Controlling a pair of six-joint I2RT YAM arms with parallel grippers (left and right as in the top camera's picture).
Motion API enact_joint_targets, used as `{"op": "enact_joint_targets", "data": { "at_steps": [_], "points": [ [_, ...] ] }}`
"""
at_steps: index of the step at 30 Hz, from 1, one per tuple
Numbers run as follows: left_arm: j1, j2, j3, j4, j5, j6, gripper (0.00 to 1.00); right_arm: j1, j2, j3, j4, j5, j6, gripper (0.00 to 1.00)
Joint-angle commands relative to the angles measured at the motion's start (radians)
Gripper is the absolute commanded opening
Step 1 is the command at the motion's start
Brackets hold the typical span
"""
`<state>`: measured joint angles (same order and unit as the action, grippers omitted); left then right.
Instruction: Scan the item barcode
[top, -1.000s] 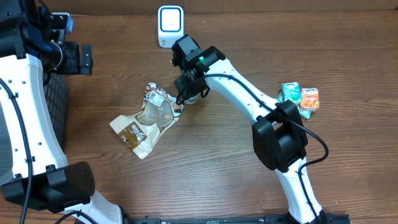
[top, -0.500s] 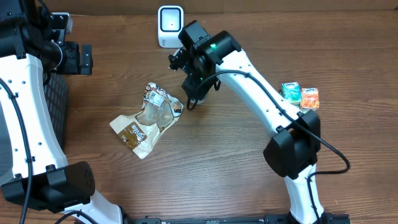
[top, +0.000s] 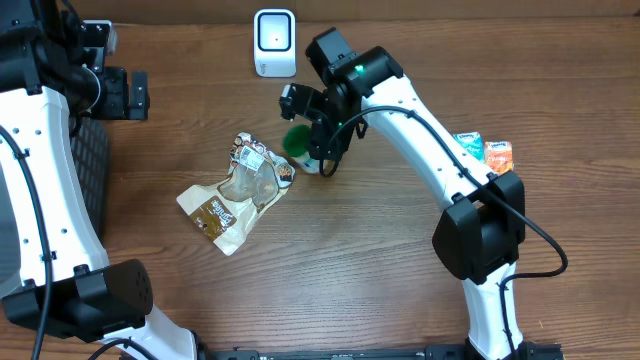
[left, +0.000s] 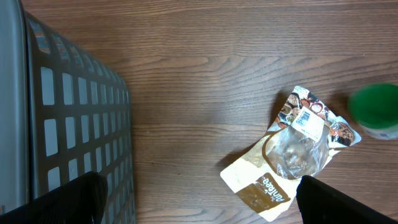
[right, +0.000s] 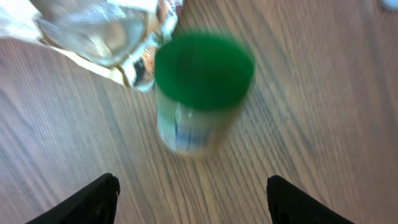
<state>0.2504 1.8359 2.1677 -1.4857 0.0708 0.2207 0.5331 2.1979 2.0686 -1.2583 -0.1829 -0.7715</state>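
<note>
- Overhead view is showing the green-lidded jar (top: 299, 143) tipping over on the table (top: 380, 290), toward the middle of the far edge. It is near the white scanner (top: 273, 42) and just beside the upper corner of the snack pouch (top: 236, 190).
- The jar is tipping over with its lid leaning to one side, so its long axis is slanting. Its label is wrapping the side wall, and motion blur in the right wrist view is hiding which way the barcode is facing.
- The right gripper (right: 194, 190) is hanging over the jar with its fingers spread wide. One finger is sitting at each side and neither is touching the jar.
- The left gripper (left: 199, 193) is also spread wide with nothing between its fingers, hovering well apart from the jar near the basket (left: 68, 124) at the table's left edge.
- Judging by its look, the jar is behaving as a small, stiff, light container with smooth round walls, so it is probably going to slip or twist under a loose pinch.
- A hold across the body just below the lid is looking safest, leaving most of the label uncovered for the scanner.
- Turning the jar is probably going to be needed, since the label is facing sideways, not toward the scanner window.
</note>
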Motion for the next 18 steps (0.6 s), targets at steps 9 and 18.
{"op": "enact_joint_targets", "data": {
  "at_steps": [9,18],
  "points": [
    [-0.002,0.003,0.005,0.001,0.007,0.019,1.00,-0.060,-0.036,-0.109,0.137,-0.054,0.157,0.87],
    [-0.002,0.003,0.005,0.001,0.007,0.019,1.00,-0.063,-0.036,-0.103,0.383,-0.055,0.695,0.86]
  ]
}}
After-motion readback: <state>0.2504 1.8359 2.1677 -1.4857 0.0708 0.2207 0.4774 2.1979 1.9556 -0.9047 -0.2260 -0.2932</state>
